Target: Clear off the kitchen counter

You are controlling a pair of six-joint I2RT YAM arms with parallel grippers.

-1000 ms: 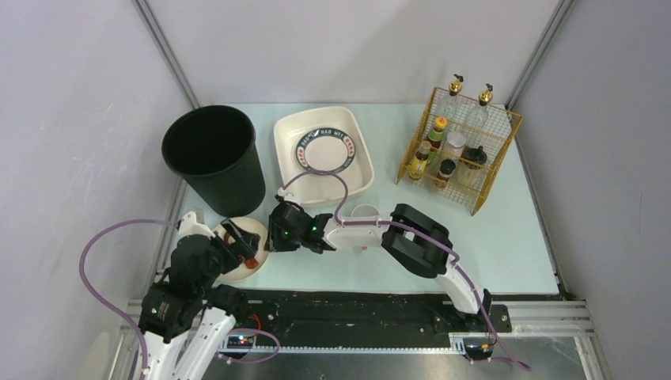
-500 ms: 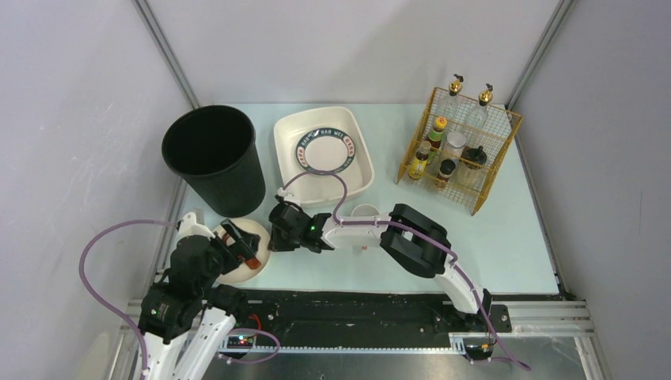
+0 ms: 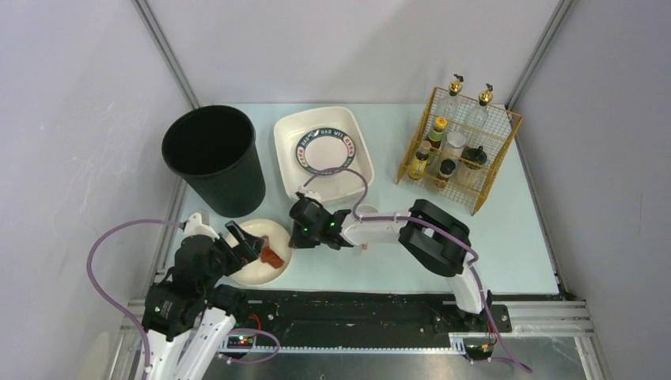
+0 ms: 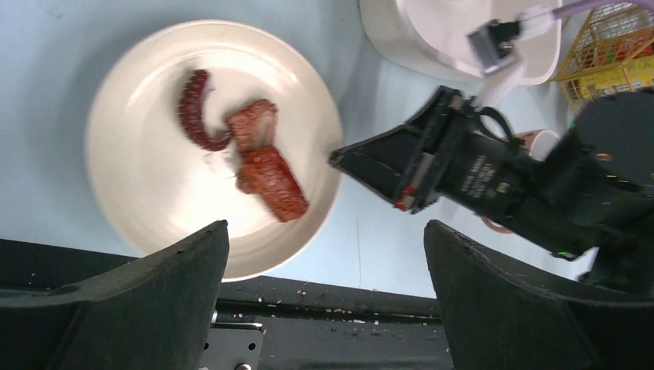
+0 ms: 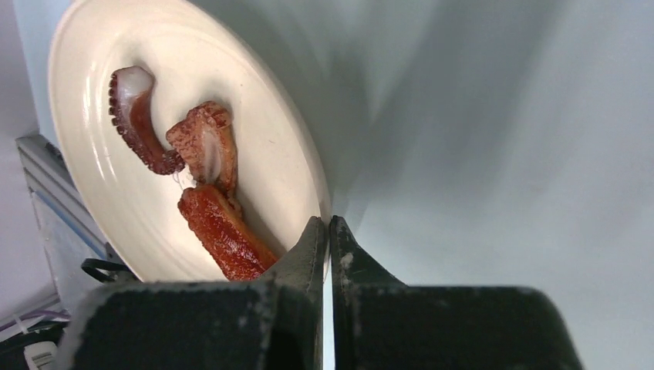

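A cream plate (image 3: 255,269) with an octopus tentacle (image 4: 197,112) and red meat pieces (image 4: 270,181) sits on the pale mint-green kitchen counter (image 3: 506,237) at the front left. My right gripper (image 3: 291,237) is shut on the plate's right rim; in the right wrist view the jaws (image 5: 328,223) pinch the rim of the plate (image 5: 270,139) tightly. My left gripper (image 3: 244,252) hovers above the plate, open and empty; in the left wrist view it (image 4: 325,227) frames the near edge of the plate (image 4: 139,177).
A black bin (image 3: 214,154) stands at the back left. A white tub (image 3: 360,170) holds a dark-rimmed plate (image 3: 326,149). A yellow wire rack (image 3: 459,146) with bottles stands at the back right. A cup (image 3: 364,212) sits behind the right arm. A black rail (image 3: 356,305) runs along the front.
The right gripper, holding the plate's rim, has dragged the plate to the right along the counter. The left gripper has stayed nearly still above it.
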